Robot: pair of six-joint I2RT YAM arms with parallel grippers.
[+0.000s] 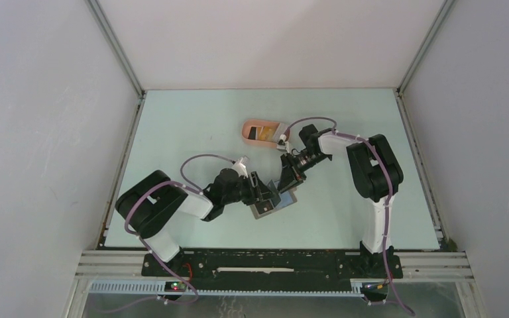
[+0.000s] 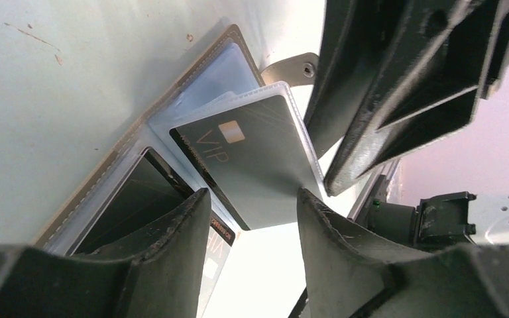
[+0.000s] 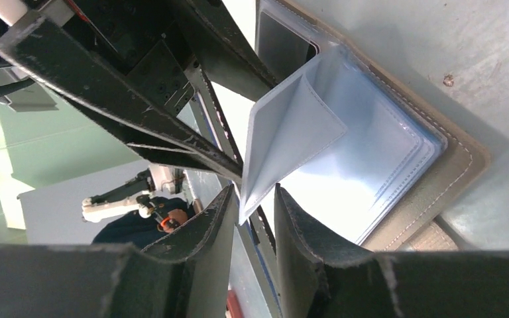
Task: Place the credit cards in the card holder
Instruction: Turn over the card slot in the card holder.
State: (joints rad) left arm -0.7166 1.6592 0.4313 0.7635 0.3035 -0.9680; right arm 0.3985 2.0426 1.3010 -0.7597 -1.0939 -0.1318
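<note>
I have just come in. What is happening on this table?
Two robot arms are filling the card holder, which lies open on the table. The right gripper pinches a clear sleeve of it and holds it lifted. A dark VIP card seems to sit partly in that sleeve, with the left gripper at its near edge, jaws apart. More cards wait in the pink tray behind.

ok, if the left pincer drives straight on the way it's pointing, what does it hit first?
Most likely the grey VIP card, tilted up off the open card holder, right between the fingertips of the left pincer. Depth is unclear, but nothing shows nearer.
</note>
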